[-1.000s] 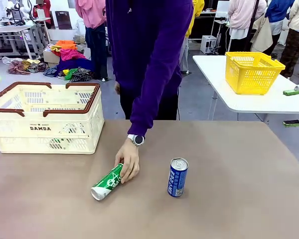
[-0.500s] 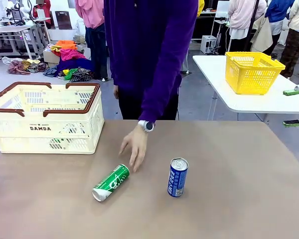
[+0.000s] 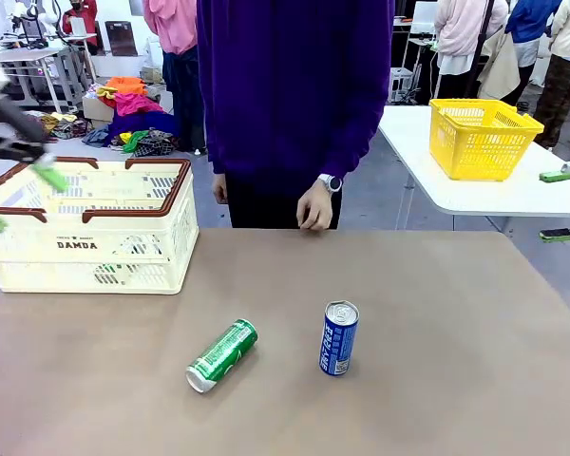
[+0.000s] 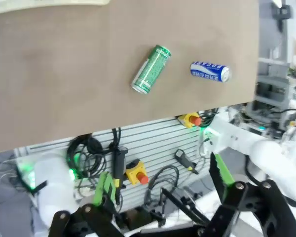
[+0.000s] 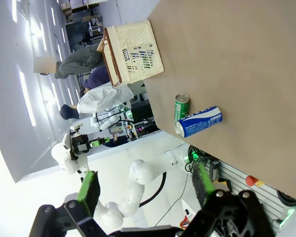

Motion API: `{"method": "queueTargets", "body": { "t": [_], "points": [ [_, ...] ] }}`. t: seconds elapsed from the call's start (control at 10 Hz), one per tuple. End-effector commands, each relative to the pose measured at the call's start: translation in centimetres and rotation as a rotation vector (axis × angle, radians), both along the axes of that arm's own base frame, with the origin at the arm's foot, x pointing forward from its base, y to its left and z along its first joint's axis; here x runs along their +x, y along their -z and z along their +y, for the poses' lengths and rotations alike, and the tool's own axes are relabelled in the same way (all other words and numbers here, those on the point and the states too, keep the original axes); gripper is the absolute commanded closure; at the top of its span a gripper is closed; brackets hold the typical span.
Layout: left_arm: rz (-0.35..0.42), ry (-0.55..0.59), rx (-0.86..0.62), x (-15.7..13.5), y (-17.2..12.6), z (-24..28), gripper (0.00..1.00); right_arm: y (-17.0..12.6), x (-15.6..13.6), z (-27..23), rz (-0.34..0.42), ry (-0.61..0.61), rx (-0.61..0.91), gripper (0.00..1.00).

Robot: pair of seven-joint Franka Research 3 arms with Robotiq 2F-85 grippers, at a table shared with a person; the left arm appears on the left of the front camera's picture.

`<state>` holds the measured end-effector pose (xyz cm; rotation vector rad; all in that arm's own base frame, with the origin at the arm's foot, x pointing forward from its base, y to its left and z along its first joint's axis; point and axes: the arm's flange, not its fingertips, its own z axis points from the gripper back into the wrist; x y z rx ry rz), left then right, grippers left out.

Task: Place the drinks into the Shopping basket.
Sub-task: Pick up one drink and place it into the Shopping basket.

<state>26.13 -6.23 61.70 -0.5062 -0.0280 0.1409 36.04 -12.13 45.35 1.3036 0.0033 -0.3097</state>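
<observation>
- Front: the left gripper [image 3: 21, 199], wide open and empty, hovers by the Shopping basket [image 3: 76, 245] at far left. The green can [image 3: 221, 355] lies near-left to far-right beside the upright blue can [image 3: 339, 337].
- Left wrist: both cans lie well beyond its spread fingers [image 4: 104, 187].
- Right wrist: the right gripper [image 5: 145, 185] is open, empty and well apart from the cans; the left arm looks nearer.

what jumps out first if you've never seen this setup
Two cans on the brown table: a green can lying on its side and a blue can upright just to its right. A cream basket sits at the far left, and a person in a purple sweater stands at the far edge.
</observation>
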Motion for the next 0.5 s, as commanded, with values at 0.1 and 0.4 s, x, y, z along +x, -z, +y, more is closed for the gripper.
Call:
{"method": "queueTargets", "body": {
  "t": [0.1,0.4],
  "points": [
    [0.094,-0.064,0.157,0.1,-2.2,-9.9,0.00,-0.3,0.1,-0.1,-0.015,-0.003,0.014,0.00],
    [0.021,-0.087,0.326,-2.2,-1.1,-20.3,0.00,-0.3,0.1,-0.1,-0.015,-0.003,0.014,0.00]
  ]
}}
